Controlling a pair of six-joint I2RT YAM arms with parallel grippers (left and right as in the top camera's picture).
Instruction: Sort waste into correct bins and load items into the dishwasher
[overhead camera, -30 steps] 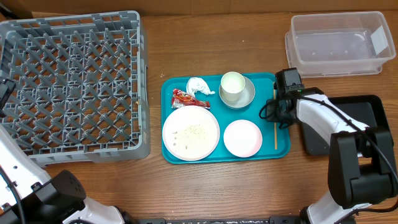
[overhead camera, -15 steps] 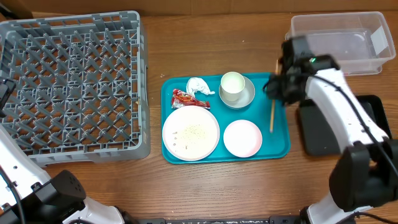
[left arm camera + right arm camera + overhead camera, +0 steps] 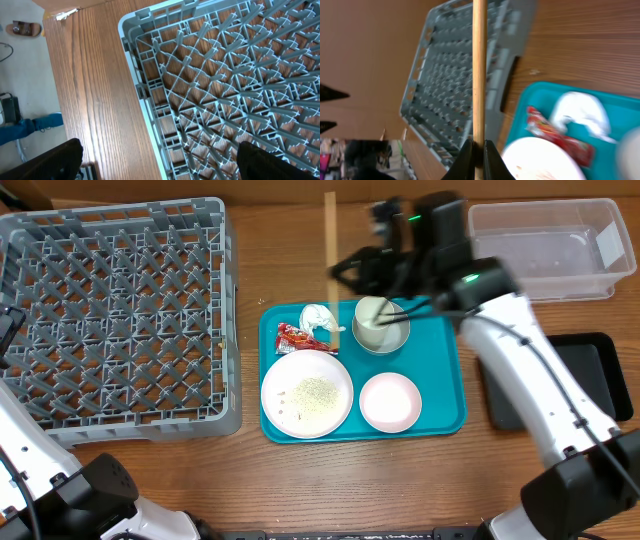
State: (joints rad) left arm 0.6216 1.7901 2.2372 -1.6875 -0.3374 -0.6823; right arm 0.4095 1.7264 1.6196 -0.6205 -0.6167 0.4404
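My right gripper (image 3: pixel 347 270) is shut on a wooden chopstick (image 3: pixel 330 230) and holds it in the air behind the teal tray (image 3: pixel 450 415). In the right wrist view the chopstick (image 3: pixel 479 70) runs straight up from the jaws (image 3: pixel 479 150), over the grey dish rack (image 3: pixel 455 75). The tray holds a large crumbed plate (image 3: pixel 307 392), a small pink plate (image 3: pixel 390 402), a cup (image 3: pixel 372 318) in a bowl (image 3: pixel 398 338), a red wrapper (image 3: pixel 298 337) and a crumpled napkin (image 3: pixel 318 317). My left gripper (image 3: pixel 160 157) is open and empty over the rack's corner (image 3: pixel 210 90).
The dish rack (image 3: pixel 110 310) fills the table's left side. A clear plastic bin (image 3: pixel 545 250) stands at the back right. A shallow black tray (image 3: pixel 590 370) lies at the right edge. Bare wood lies between rack and tray.
My right gripper lifted the chopstick off the tray's right side and swung left and back with it, to behind the tray. The left arm has not moved.
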